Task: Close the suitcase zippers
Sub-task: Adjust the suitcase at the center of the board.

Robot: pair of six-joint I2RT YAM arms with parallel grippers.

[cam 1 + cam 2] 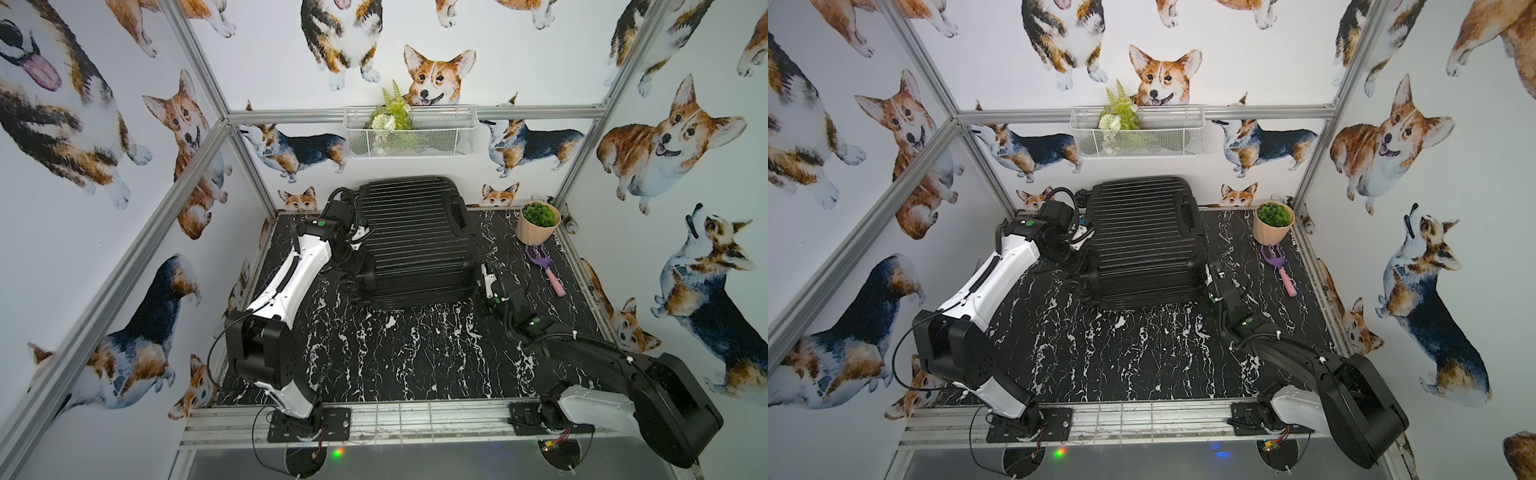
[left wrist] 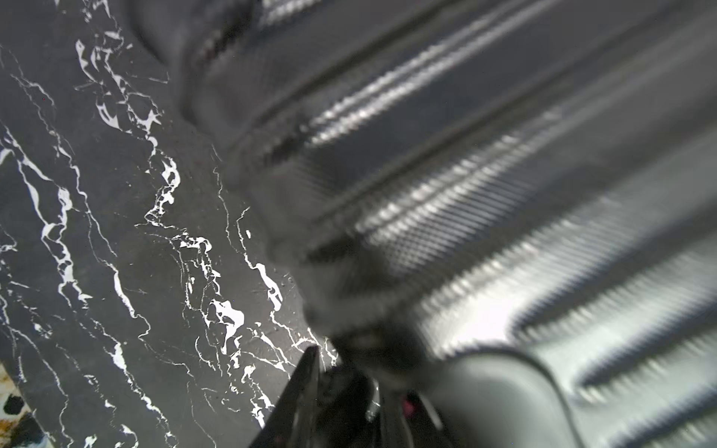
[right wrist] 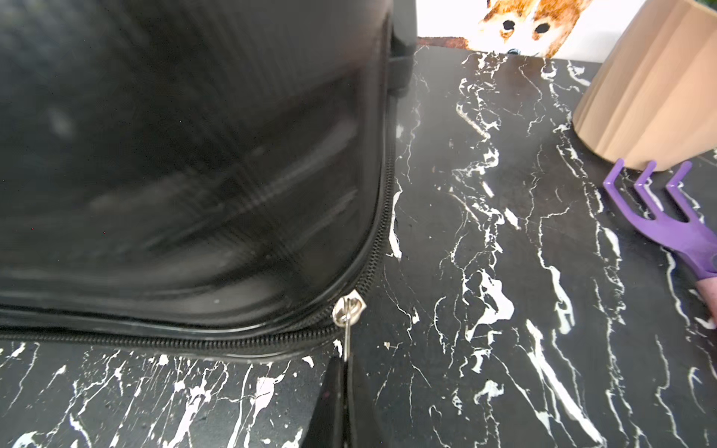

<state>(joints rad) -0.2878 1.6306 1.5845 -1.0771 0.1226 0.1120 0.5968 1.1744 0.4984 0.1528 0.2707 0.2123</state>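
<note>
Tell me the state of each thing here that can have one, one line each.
suitcase: lid down, lying flat.
zipper slider: at a rounded corner of the suitcase.
right fingers: shut on the zipper pull.
left fingers: at the suitcase's side; open or shut, unclear.
plant pot: upright.
hand rake: lying flat.
wire basket: hanging on the back rail.

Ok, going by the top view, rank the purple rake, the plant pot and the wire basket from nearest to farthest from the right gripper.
1. Purple rake, just right of the right gripper, which pinches the zipper pull.
2. Plant pot, just behind the rake, in the back right corner.
3. Wire basket, hung high at the back.
</note>
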